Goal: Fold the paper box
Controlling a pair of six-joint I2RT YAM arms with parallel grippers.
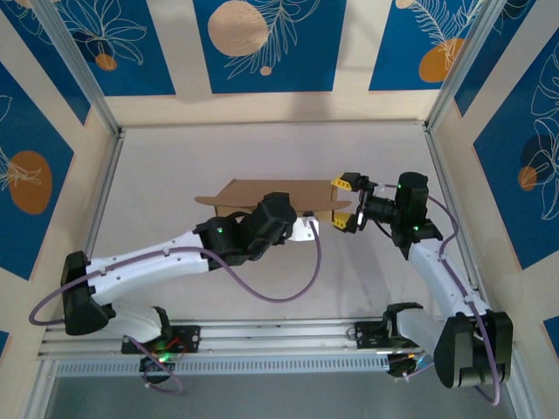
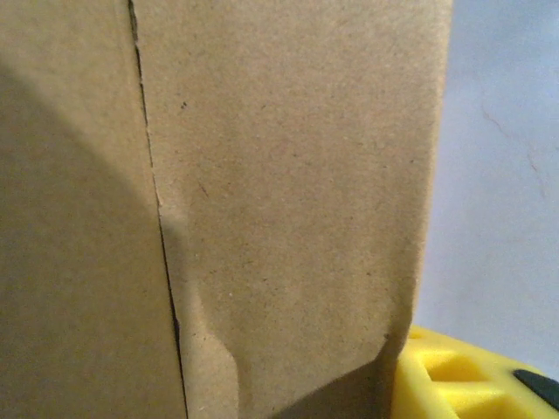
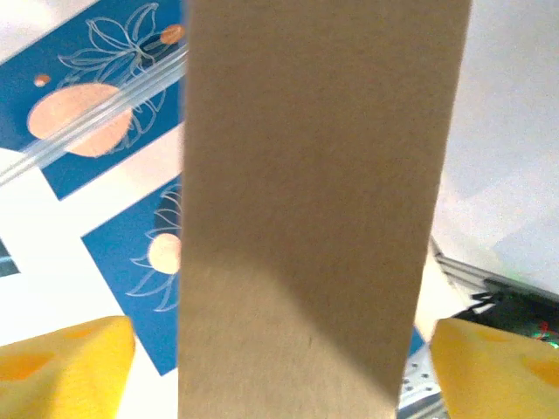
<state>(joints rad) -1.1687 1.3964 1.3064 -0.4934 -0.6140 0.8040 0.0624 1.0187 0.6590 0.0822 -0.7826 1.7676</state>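
The paper box [image 1: 262, 194] is a brown cardboard piece near the middle of the table, partly raised. My left gripper [image 1: 304, 229] reaches in from the left against its near right side. In the left wrist view the cardboard [image 2: 288, 201] is pressed close to the camera, with a slit running down it. One yellow finger [image 2: 463, 375] shows beside its lower right corner, and the jaws' spacing is hidden. My right gripper [image 1: 342, 202] stands open at the box's right end. Its yellow fingers [image 3: 61, 367] straddle an upright cardboard panel [image 3: 314, 192] with gaps on both sides.
Blue and cream patterned walls [image 1: 262, 44] enclose the white table [image 1: 175, 157] on three sides. Metal frame posts [image 1: 83, 70] stand at the back corners. A rail with the arm bases [image 1: 262, 336] runs along the near edge.
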